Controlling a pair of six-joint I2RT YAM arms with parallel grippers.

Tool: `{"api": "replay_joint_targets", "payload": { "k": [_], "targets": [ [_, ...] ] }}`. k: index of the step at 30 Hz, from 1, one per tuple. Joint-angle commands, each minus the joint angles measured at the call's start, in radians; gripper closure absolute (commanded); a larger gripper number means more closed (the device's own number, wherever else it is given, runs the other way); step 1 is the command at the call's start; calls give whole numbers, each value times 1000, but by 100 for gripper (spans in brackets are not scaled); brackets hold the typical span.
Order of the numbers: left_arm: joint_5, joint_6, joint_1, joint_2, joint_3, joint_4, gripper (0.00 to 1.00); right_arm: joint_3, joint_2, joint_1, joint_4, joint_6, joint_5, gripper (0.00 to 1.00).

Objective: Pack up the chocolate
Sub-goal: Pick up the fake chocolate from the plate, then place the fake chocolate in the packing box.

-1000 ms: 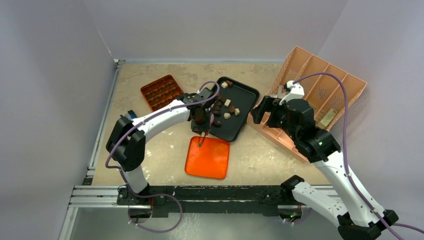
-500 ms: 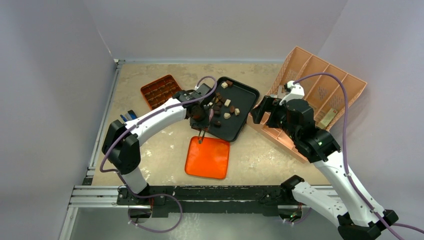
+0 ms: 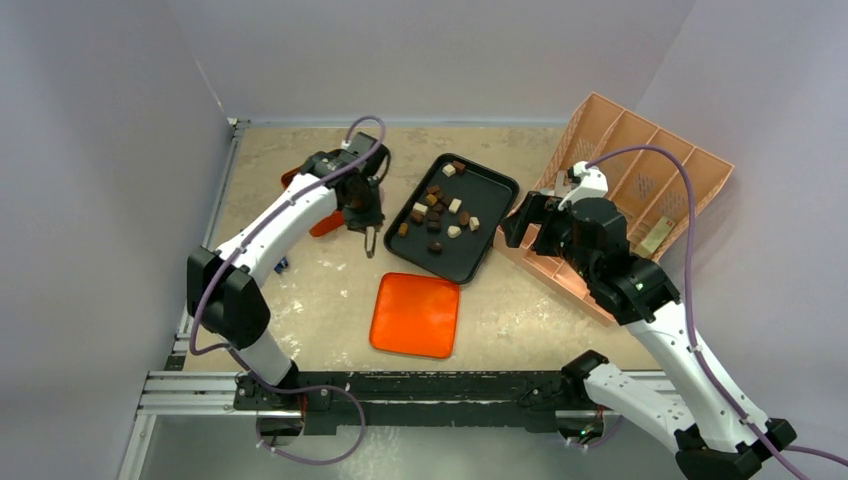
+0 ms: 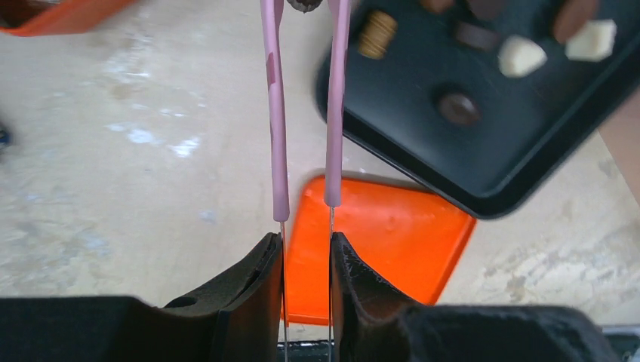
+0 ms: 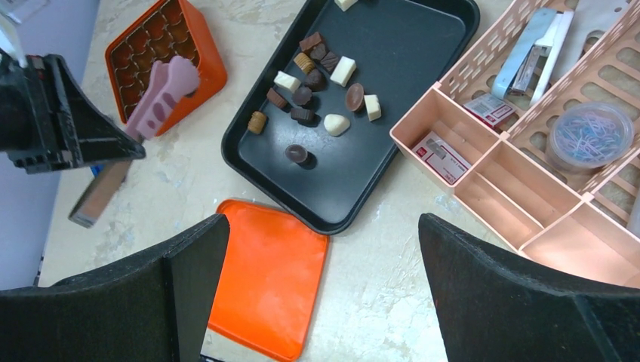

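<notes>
Several chocolate pieces (image 3: 440, 212), dark, brown and cream, lie in the black tray (image 3: 497, 190); they also show in the right wrist view (image 5: 317, 94). My left gripper (image 3: 362, 200) is shut on pink tongs (image 4: 275, 113) and hangs beside the orange compartmented box (image 3: 310, 188), between it and the tray. A small dark piece (image 4: 306, 4) shows between the tong tips at the top edge of the left wrist view. My left gripper's jaws (image 4: 306, 243) grip the tongs' thin ends. My right gripper (image 5: 323, 256) is open and empty, above the table to the right of the tray.
A flat orange lid (image 3: 415, 315) lies in front of the tray. A pink desk organiser (image 3: 640, 190) with a stapler, clips and small packets stands at the right. A small blue object (image 3: 283, 263) lies near the left arm. Walls close the left, back and right sides.
My left arm has swung left and back with the tongs, from the tray's near-left edge over the lid to beside the orange box. The right arm has not moved.
</notes>
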Motion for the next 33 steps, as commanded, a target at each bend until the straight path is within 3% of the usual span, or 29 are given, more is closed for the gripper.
{"api": "replay_joint_targets", "payload": {
  "k": [1,10,19,22,33],
  "targets": [
    [-32,75,95,-64,51,-56,85,-3,3,5,32,11,-14,3],
    [-119,159,265,70,222,-81,85,12,49,5,52,-3,-43,3],
    [-100,200,319,263,460,-94,85,49,54,5,52,-26,-70,3],
    [-147,201,323,302,486,-78,85,64,60,5,45,-40,-61,3],
    [-84,218,335,411,492,-4,85,63,60,6,53,-40,-65,2]
  ]
}}
